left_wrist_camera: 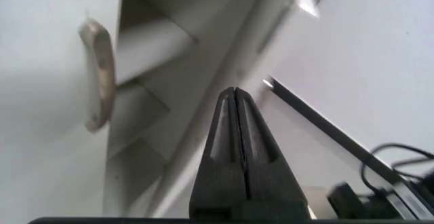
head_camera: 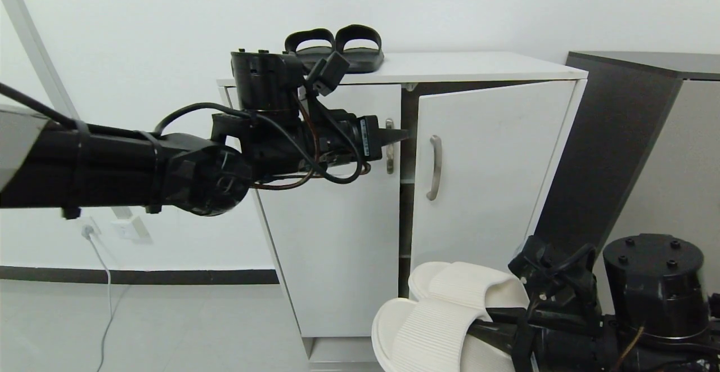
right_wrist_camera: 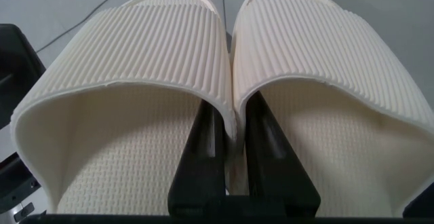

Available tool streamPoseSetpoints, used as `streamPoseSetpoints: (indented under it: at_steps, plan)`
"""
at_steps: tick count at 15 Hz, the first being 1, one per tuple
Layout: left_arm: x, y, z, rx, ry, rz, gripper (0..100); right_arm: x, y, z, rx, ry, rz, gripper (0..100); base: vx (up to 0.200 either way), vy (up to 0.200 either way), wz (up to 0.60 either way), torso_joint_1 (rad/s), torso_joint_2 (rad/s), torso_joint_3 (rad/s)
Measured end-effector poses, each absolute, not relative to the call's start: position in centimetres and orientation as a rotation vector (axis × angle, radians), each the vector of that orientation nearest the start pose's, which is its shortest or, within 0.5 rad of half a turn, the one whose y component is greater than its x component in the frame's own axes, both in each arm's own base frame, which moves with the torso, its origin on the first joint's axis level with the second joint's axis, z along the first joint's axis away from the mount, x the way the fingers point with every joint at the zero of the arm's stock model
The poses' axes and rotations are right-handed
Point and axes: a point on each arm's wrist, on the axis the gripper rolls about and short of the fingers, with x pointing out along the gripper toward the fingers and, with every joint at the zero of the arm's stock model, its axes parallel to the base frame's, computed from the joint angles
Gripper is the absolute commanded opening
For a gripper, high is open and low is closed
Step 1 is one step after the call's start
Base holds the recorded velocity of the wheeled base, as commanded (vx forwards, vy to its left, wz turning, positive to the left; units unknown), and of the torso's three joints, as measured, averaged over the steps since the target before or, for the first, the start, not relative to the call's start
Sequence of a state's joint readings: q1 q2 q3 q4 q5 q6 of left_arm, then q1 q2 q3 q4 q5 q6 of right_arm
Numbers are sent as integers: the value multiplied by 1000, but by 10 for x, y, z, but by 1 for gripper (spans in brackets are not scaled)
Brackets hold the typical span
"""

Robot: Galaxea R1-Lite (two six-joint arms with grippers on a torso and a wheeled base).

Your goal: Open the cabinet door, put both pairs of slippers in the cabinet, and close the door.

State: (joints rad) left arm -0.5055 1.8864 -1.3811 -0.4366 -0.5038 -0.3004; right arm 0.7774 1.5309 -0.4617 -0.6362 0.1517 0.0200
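Note:
A white cabinet (head_camera: 332, 248) stands against the wall, its right door (head_camera: 484, 175) swung partly open with a dark gap beside it. A black pair of slippers (head_camera: 337, 48) lies on the cabinet top. My left gripper (head_camera: 404, 134) is shut and empty, its tip at the gap next to the left door's handle (head_camera: 389, 147); the left wrist view has the tip (left_wrist_camera: 234, 94) beside that handle (left_wrist_camera: 99, 75) and the shelves inside. Low in front of the cabinet, my right gripper (right_wrist_camera: 230, 125) is shut on the cream pair of slippers (head_camera: 444, 316), pinching the two inner straps (right_wrist_camera: 229, 81) together.
A dark grey cabinet (head_camera: 635, 147) stands right of the white one, close behind the open door. A wall socket with a cable (head_camera: 104, 282) sits low on the left wall. Open grey floor (head_camera: 169, 327) lies at the left.

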Motion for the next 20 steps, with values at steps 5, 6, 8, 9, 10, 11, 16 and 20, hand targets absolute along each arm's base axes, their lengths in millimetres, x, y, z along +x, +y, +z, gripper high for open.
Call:
streamPoseSetpoints:
  at_steps: [5, 6, 8, 9, 10, 11, 16, 20]
  plan:
    - [346, -216, 247, -272, 237, -1006, 0, 162, 164, 139, -122, 438, 909, 0, 0, 0, 0, 0, 0, 0]
    - [347, -219, 244, -271, 246, -1008, 0, 162, 164, 139, -122, 438, 908, 0, -200, 0, 0, 2, 2, 2]
    - [344, -227, 237, -267, 265, -1023, 0, 162, 164, 139, -123, 441, 908, 0, -200, 0, 0, 2, 5, 5]
    - [338, -232, 233, -262, 281, -1040, 0, 162, 164, 138, -125, 443, 908, 0, -200, 0, 0, 2, -2, 2]
    - [330, -238, 232, -258, 288, -1061, 0, 161, 163, 138, -128, 443, 909, 0, -200, 0, 0, 12, 2, 2]
    - [322, -243, 232, -255, 277, -1084, 0, 161, 163, 137, -142, 438, 911, 0, -200, 0, 0, 2, 2, -7]
    - [306, -241, 234, -272, 236, -1111, 0, 159, 162, 138, -153, 428, 918, 0, -40, 0, 0, 0, 0, 0]
    - [294, -201, 229, -274, 241, -990, 0, 159, 161, 139, -151, 425, 914, 0, 0, 0, 0, 0, 0, 0]
